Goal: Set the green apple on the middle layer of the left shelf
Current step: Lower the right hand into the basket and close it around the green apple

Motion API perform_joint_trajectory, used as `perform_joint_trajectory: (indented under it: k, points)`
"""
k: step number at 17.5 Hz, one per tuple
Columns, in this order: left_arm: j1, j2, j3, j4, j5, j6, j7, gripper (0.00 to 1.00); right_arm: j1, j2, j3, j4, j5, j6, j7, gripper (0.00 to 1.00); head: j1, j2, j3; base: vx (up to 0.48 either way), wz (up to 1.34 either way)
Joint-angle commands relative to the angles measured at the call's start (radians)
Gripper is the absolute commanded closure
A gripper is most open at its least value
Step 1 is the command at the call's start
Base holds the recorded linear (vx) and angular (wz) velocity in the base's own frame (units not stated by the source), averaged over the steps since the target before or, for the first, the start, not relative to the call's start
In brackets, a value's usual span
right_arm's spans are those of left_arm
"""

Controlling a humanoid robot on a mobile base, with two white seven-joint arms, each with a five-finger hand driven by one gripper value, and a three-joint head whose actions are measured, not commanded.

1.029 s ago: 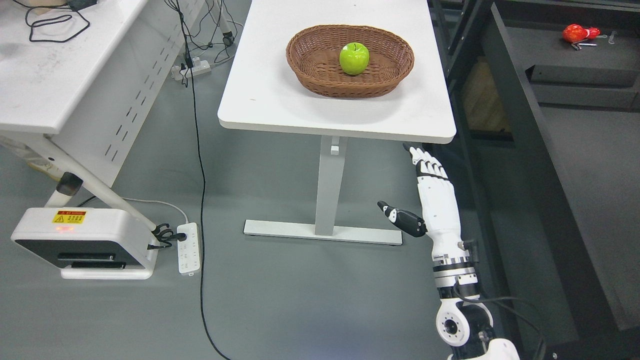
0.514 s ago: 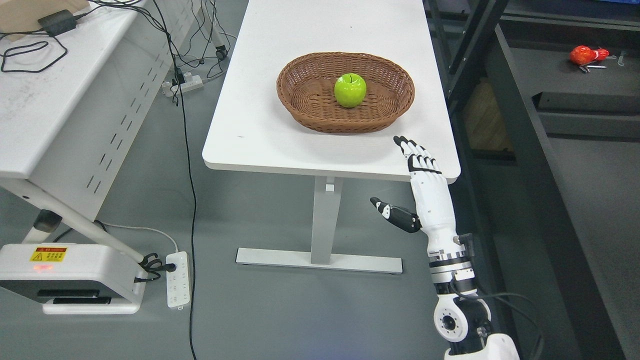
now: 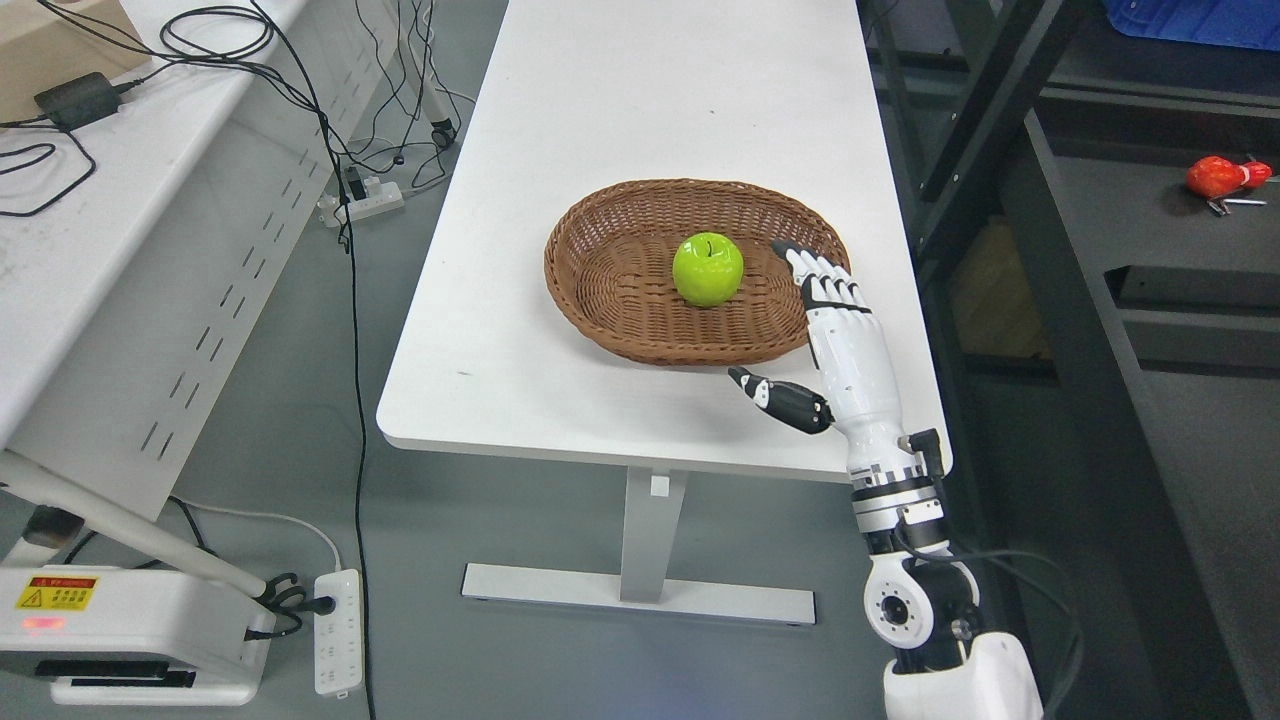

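A green apple (image 3: 708, 269) lies in the middle of a brown wicker basket (image 3: 620, 300) on a white table (image 3: 560, 350). My right hand (image 3: 790, 330) is raised over the table's right front part, beside the basket's right rim. Its fingers are straight and its thumb is spread to the left; it holds nothing. The fingertips (image 3: 800, 262) reach to just right of the apple, apart from it. The left arm is out of view.
A dark shelf unit (image 3: 1020, 200) stands to the right of the table, with a red object (image 3: 1218, 177) on one of its boards. A white bench with cables (image 3: 150, 150) is at the left. A power strip (image 3: 336, 630) and a cable lie on the floor.
I have moved closer to the table, so the whole scene has shifted down in the picture. My right hand has come from in front of the table edge to above the table, beside the basket.
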Motion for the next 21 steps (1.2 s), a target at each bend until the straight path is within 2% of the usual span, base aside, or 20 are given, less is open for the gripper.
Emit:
perform_joint_trajectory:
  k: [1, 6, 10, 13, 16, 18, 21]
  points:
    - [0.000, 0.017, 0.001, 0.000, 0.000, 0.000, 0.000, 0.00, -0.136, -0.026, 0.025, 0.108, 0.009, 0.028, 0.099, 0.01, 0.0000, 0.000, 0.000, 0.278, 0.06]
    - [0.000, 0.017, 0.001, 0.001, 0.000, 0.000, 0.000, 0.00, -0.216, -0.067, 0.105, 0.215, 0.012, 0.034, 0.317, 0.01, 0.0000, 0.000, 0.000, 0.246, 0.10]
    - [0.000, 0.017, -0.002, 0.000, 0.000, 0.000, 0.000, 0.00, -0.222, -0.099, 0.157, 0.249, 0.024, 0.030, 0.400, 0.01, 0.0000, 0.000, 0.000, 0.160, 0.06]
    - [0.000, 0.017, -0.002, 0.000, 0.000, 0.000, 0.000, 0.00, -0.231, -0.099, 0.159, 0.254, 0.095, 0.030, 0.413, 0.01, 0.0000, 0.000, 0.000, 0.109, 0.04]
    - [0.000, 0.017, 0.001, 0.000, 0.000, 0.000, 0.000, 0.00, -0.231, -0.105, 0.145, 0.267, 0.088, 0.021, 0.413, 0.01, 0.0000, 0.000, 0.000, 0.035, 0.00]
    - [0.000, 0.017, 0.001, 0.000, 0.000, 0.000, 0.000, 0.00, -0.222, -0.140, 0.127, 0.267, 0.054, -0.019, 0.413, 0.01, 0.0000, 0.000, 0.000, 0.008, 0.00]
    - [0.000, 0.017, 0.001, 0.000, 0.000, 0.000, 0.000, 0.00, -0.210, -0.173, 0.108, 0.266, 0.032, -0.025, 0.413, 0.01, 0.0000, 0.000, 0.000, 0.000, 0.00]
